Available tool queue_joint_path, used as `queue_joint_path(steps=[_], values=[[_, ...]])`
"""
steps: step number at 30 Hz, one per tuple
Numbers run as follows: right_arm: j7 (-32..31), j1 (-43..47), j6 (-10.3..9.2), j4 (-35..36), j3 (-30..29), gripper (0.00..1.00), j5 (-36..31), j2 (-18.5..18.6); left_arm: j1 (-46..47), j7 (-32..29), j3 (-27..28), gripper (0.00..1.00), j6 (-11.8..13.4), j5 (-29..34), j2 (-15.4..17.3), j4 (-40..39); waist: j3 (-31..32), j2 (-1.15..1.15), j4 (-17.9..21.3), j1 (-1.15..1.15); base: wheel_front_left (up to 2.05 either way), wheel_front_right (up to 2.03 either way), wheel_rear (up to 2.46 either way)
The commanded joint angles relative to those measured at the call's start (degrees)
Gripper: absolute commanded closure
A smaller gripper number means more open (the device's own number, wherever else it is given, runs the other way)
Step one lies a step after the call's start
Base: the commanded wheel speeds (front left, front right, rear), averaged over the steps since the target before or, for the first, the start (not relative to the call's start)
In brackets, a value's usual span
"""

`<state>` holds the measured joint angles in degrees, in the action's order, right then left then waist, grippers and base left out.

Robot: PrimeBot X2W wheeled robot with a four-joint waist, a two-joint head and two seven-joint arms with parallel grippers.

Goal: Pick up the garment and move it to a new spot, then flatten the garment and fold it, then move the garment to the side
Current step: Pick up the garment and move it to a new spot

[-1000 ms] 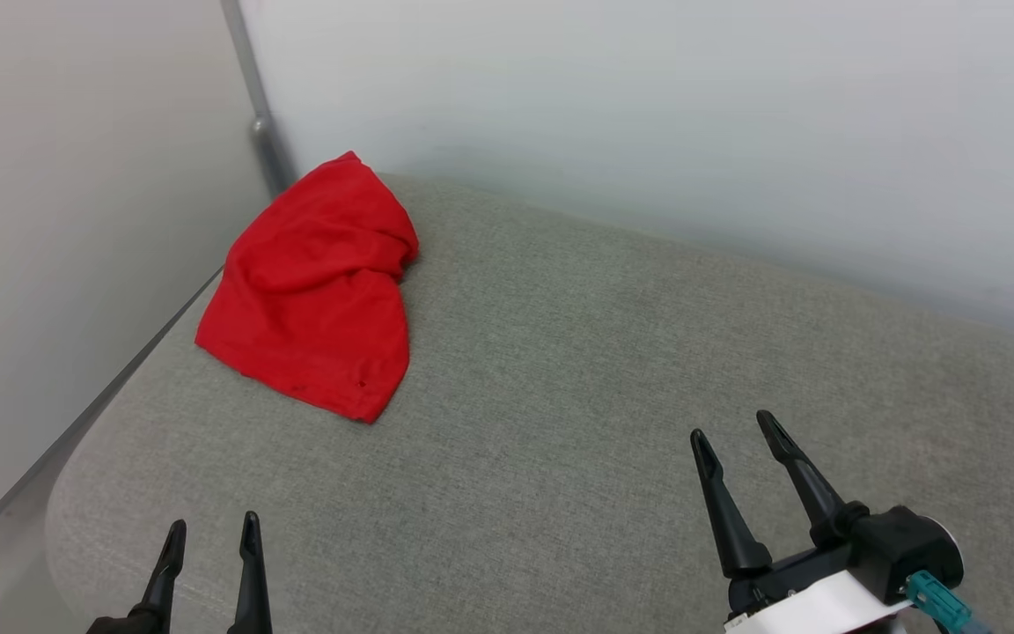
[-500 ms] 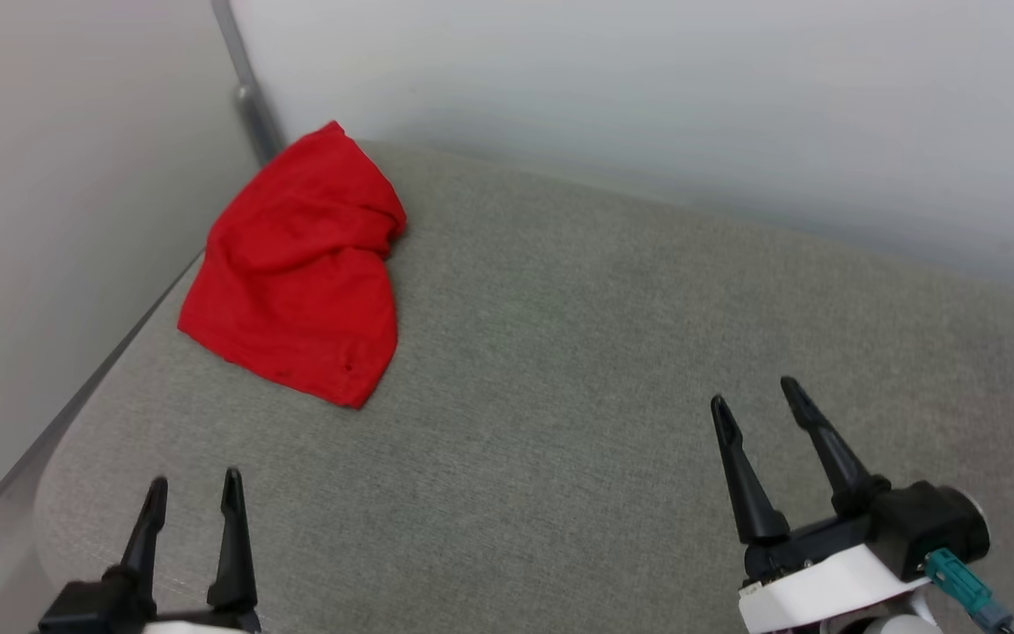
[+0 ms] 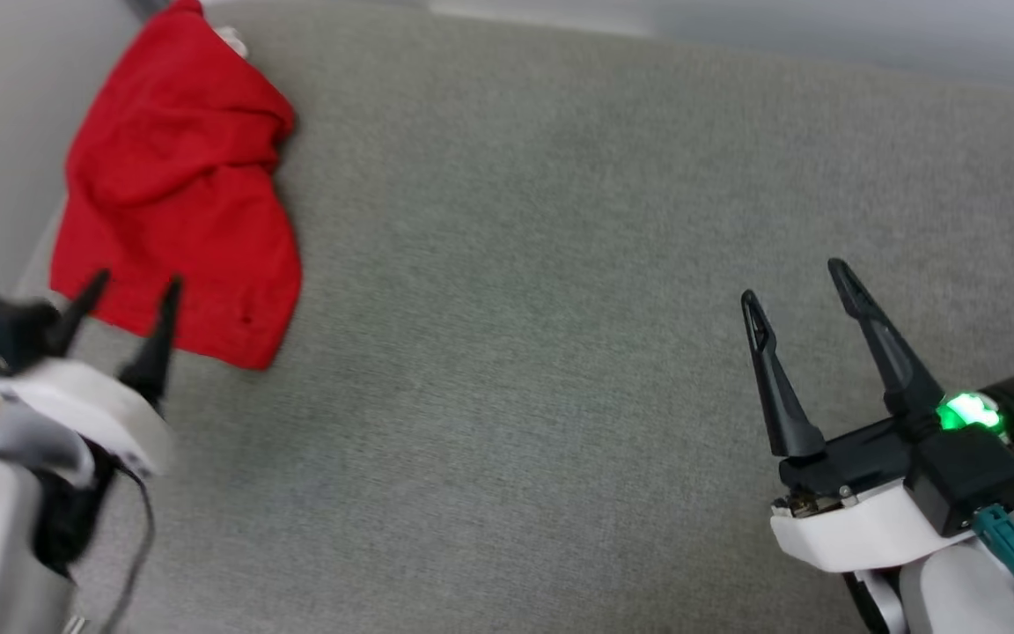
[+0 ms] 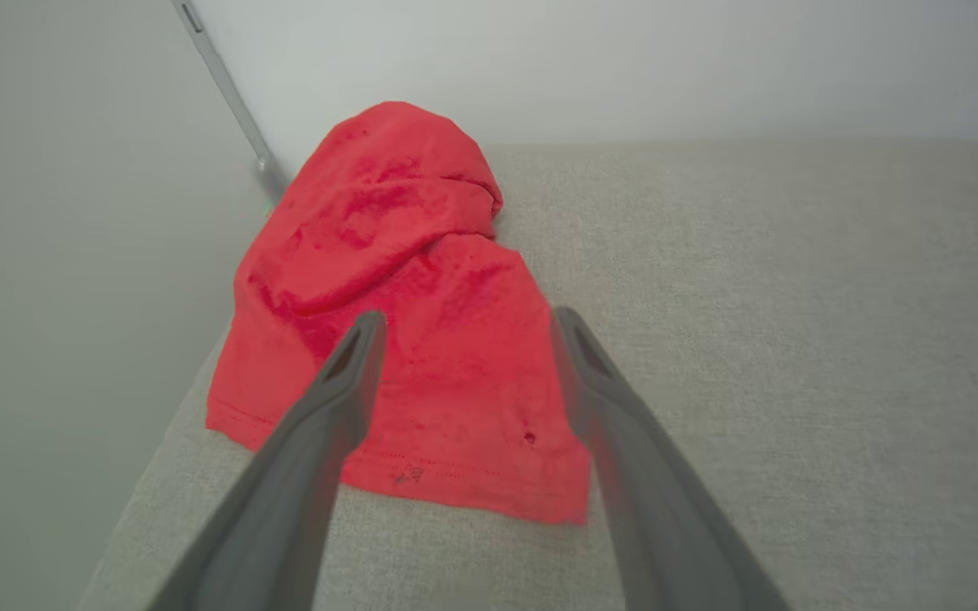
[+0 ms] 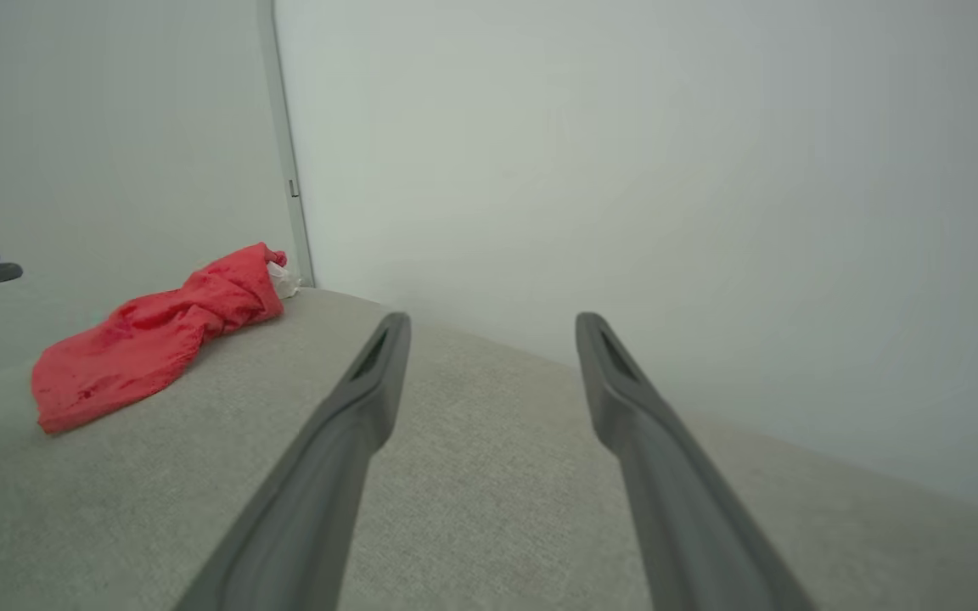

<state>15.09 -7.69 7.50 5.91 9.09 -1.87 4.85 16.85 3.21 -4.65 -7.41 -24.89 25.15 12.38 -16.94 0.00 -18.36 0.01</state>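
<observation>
A crumpled red garment [image 3: 177, 194] lies bunched in the far left corner of a grey upholstered surface [image 3: 516, 264]. It sits close to the left edge, where two pale walls [image 5: 625, 170] meet. A scrap of white [image 3: 230, 37] peeps out at its far end, and its stitched hem [image 4: 455, 492] lies flat along the near side.

The cloth looks light, limp and thin. It is likely to sag and trail from any single pinch, and nothing about it appears fragile or slippery. The flat hem corner nearest the robot seems the cleanest hold, while the rumpled mound behind offers a thicker fold to bite.

The left gripper [image 3: 138, 278] hangs over that near edge with its two dark fingers spread wide and nothing between them. In the right wrist view its tips appear clear of the fabric. The right gripper [image 3: 792, 282], fingers equally parted and empty, hovers above bare upholstery well apart from the garment.
</observation>
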Motion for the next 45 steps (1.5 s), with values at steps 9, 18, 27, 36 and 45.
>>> queue_joint_path(steps=[9,18,27,36,45], values=[[0.1,-3.5,-0.03,4.7,-1.7,0.0,-1.9,2.4,19.4,-22.9,-7.1,0.0,0.0,-22.4,15.4,6.5,-13.6,0.0,6.9,-0.01,0.0,0.0,0.0],[0.1,-4.7,-0.03,6.4,-3.0,0.0,-3.4,1.3,28.8,-38.5,-11.5,0.0,0.0,-35.5,22.6,12.2,-19.8,0.0,10.2,-0.01,0.0,0.0,0.0],[0.1,-5.7,-0.02,6.4,-4.1,0.0,-3.9,-0.1,30.1,-39.2,-17.6,0.0,0.0,-36.8,21.6,18.2,-21.6,0.0,11.6,-0.01,0.0,0.0,0.0],[0.1,-5.5,-0.03,3.9,-4.4,0.0,-4.0,-1.0,28.8,-28.2,-20.0,1.0,0.0,-37.6,25.3,15.7,-14.6,0.0,11.5,-0.01,0.0,0.0,0.0],[0.1,-0.4,-0.03,-0.6,-7.5,0.0,-2.1,-2.0,27.0,-9.5,-24.2,1.0,0.0,-33.7,33.0,6.7,1.1,0.0,12.3,-0.01,0.0,0.0,0.0]])
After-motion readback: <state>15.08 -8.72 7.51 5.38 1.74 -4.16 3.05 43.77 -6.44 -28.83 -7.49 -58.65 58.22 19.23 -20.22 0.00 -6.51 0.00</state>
